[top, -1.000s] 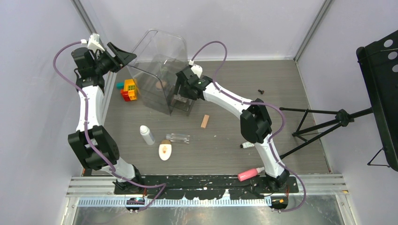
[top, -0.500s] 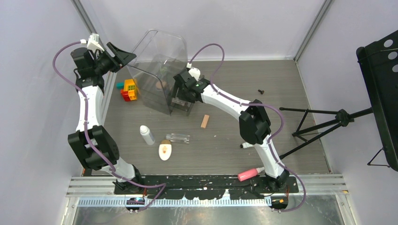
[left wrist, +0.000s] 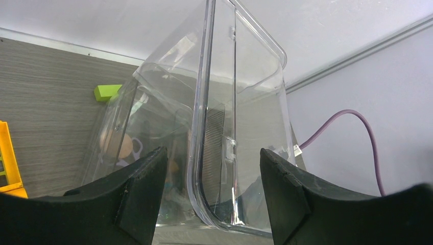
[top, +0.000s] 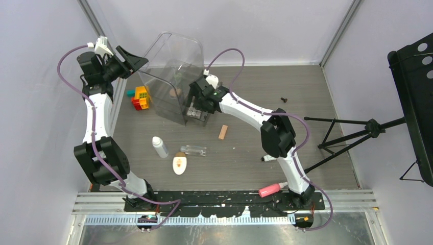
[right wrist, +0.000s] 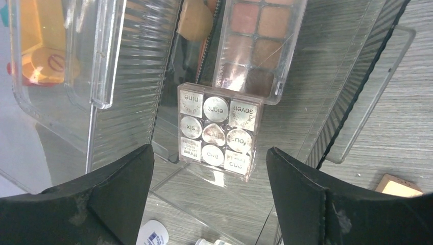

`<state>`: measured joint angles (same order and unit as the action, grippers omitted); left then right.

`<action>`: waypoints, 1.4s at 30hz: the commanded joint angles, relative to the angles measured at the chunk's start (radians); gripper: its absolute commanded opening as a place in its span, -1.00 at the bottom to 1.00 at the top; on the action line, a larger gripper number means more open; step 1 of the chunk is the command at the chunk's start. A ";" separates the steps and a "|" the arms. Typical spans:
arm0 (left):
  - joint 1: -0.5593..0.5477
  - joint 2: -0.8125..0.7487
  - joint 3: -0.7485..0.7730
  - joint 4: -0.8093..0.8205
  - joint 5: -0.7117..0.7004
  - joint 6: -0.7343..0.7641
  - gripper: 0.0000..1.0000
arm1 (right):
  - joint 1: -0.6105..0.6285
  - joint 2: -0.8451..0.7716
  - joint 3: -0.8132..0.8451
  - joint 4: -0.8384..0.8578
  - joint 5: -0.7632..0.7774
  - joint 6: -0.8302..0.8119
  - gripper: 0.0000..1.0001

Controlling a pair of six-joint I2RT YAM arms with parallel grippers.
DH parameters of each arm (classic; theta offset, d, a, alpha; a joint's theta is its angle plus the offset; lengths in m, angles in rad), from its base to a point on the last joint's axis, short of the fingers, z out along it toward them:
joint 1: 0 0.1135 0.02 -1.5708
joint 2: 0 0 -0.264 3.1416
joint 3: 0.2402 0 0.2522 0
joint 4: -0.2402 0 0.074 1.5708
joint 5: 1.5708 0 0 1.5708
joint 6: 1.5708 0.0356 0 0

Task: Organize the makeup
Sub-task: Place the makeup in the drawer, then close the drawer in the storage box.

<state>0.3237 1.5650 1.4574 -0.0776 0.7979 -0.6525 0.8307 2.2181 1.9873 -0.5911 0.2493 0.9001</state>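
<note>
My right gripper point(top: 196, 106) is open and empty, hanging over the pulled-out drawer of the clear case point(top: 171, 76). In the right wrist view the gripper point(right wrist: 209, 196) is just short of a nine-pan square palette point(right wrist: 217, 131) lying in the drawer, with a longer square-pan palette point(right wrist: 258, 41) and a peach sponge point(right wrist: 196, 20) behind it. My left gripper point(top: 131, 58) is open at the case's upper left; its wrist view point(left wrist: 213, 196) shows the clear lid edge point(left wrist: 204, 127) between the fingers, untouched. On the table lie a white bottle point(top: 160, 147), a clear bottle point(top: 193, 150), a white oval compact point(top: 179, 164), a peach sponge point(top: 223, 131) and a pink bottle point(top: 272, 189).
Colourful toy bricks point(top: 139, 97) sit left of the case. A small white tube point(top: 269, 158) lies by the right arm. A black tripod point(top: 352, 130) stands on the right. Walls close in the table on the left and at the back.
My right gripper has edged a little further over the drawer toward the case. The left arm and the loose items have not moved.
</note>
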 commanded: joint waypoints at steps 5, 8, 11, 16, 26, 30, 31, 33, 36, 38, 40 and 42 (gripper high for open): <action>0.010 -0.019 -0.002 0.054 0.026 -0.010 0.36 | 0.006 -0.201 -0.047 0.045 0.094 -0.065 0.70; 0.010 -0.019 -0.003 0.054 0.026 -0.012 0.36 | 0.005 -0.281 -0.095 0.066 0.149 -0.140 0.70; 0.011 -0.020 -0.003 0.053 0.026 -0.012 0.36 | 0.001 -0.375 -0.162 0.087 0.208 -0.230 0.70; 0.010 -0.023 -0.003 0.053 0.026 -0.012 0.36 | -0.016 -0.542 -0.311 0.091 0.318 -0.321 0.71; 0.011 -0.021 -0.003 0.053 0.026 -0.012 0.36 | -0.125 -0.837 -0.621 0.033 0.400 -0.322 0.74; 0.011 -0.026 -0.003 0.054 0.027 -0.013 0.36 | -0.154 -0.912 -0.725 -0.002 0.394 -0.306 0.77; 0.011 -0.025 -0.003 0.054 0.026 -0.013 0.36 | -0.156 -0.925 -0.756 -0.005 0.392 -0.301 0.78; 0.010 -0.025 -0.003 0.053 0.025 -0.014 0.36 | -0.163 -0.943 -0.801 -0.013 0.383 -0.291 0.80; 0.010 -0.024 -0.003 0.054 0.025 -0.016 0.36 | -0.166 -0.954 -0.845 -0.033 0.372 -0.264 0.83; 0.011 -0.024 -0.003 0.054 0.022 -0.016 0.36 | -0.166 -0.958 -0.874 -0.033 0.356 -0.251 0.85; 0.012 -0.023 -0.003 0.053 0.021 -0.016 0.36 | -0.166 -0.955 -0.893 -0.033 0.341 -0.235 0.86; 0.011 -0.022 -0.003 0.054 0.020 -0.016 0.36 | -0.166 -0.947 -0.901 -0.033 0.321 -0.218 0.87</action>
<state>0.3248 1.5650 1.4540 -0.0635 0.8051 -0.6556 0.6701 1.2911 1.1011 -0.6300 0.5896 0.6285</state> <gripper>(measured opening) 0.681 0.928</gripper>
